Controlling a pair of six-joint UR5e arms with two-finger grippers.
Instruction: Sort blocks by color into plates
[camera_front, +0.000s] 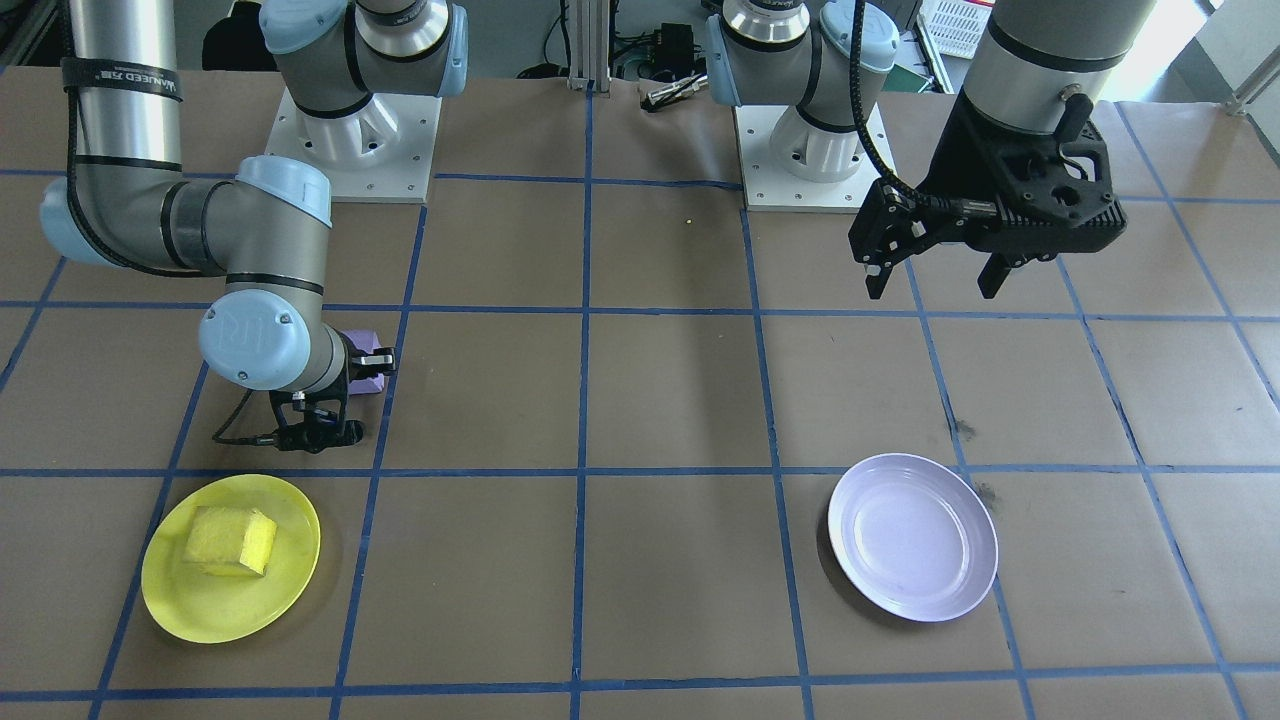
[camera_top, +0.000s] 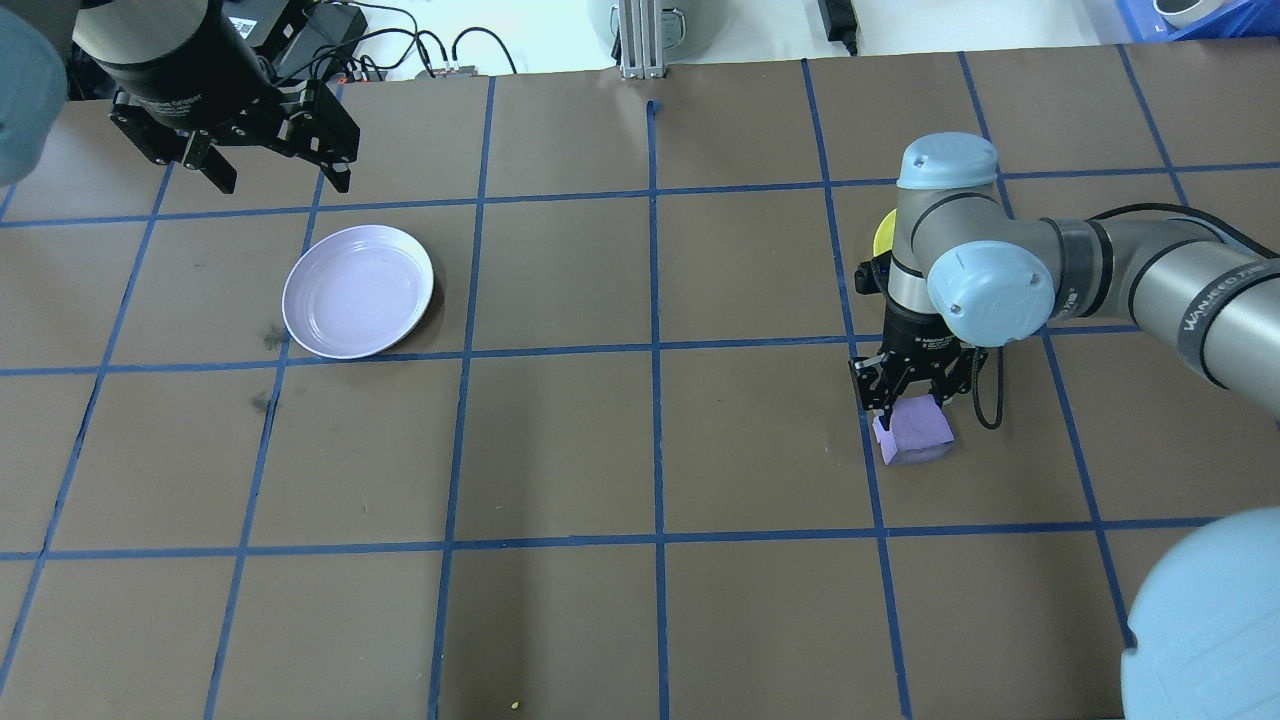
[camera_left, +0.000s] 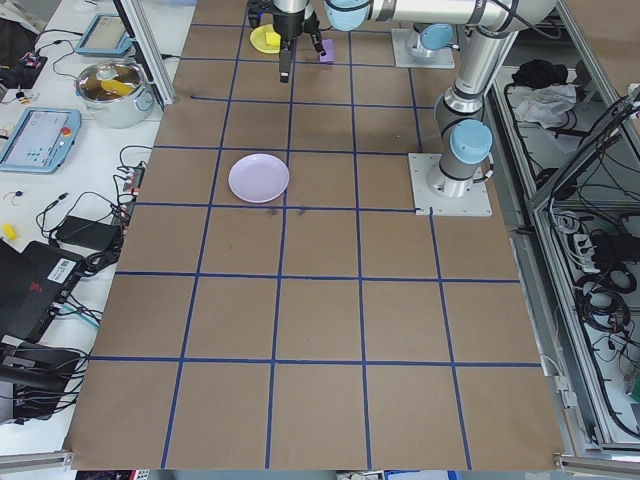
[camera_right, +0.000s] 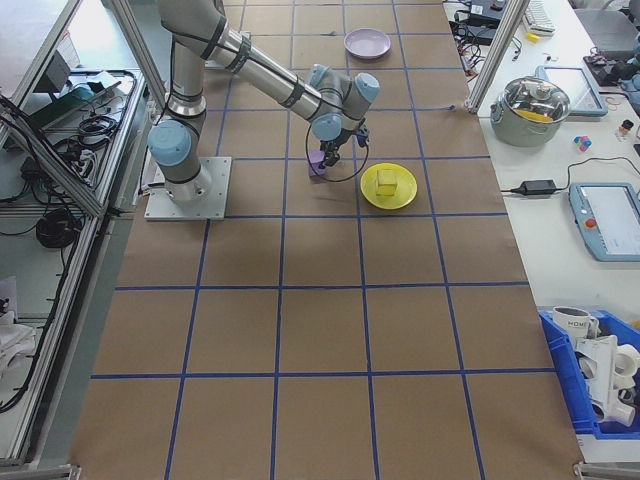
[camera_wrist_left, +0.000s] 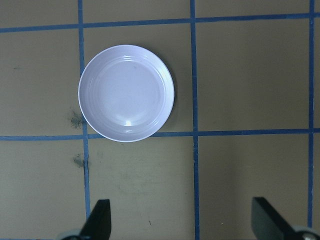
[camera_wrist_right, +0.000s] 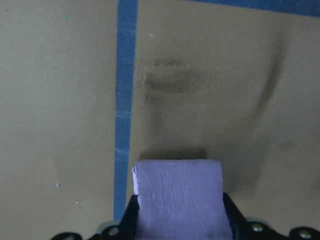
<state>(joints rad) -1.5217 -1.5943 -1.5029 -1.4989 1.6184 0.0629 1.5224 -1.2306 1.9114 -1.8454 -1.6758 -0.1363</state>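
Note:
A purple block (camera_top: 915, 432) sits low at the brown table between the fingers of my right gripper (camera_top: 908, 403), which is shut on it. The wrist view shows both black fingers pressed against the sides of that block (camera_wrist_right: 177, 195). A yellow block (camera_front: 232, 540) lies in the yellow plate (camera_front: 175, 600), one grid square from the right gripper. The lavender plate (camera_front: 912, 536) has nothing in it. My left gripper (camera_front: 932, 290) hangs open above the table on the robot's side of that plate (camera_wrist_left: 126, 93), with nothing between its fingers.
Blue tape lines divide the brown table into squares. The two arm bases (camera_front: 355, 140) (camera_front: 810, 150) stand at the robot's edge. Dark smudges (camera_top: 268, 338) mark the paper beside the lavender plate. A pot (camera_right: 538, 105) and cables sit on the side bench.

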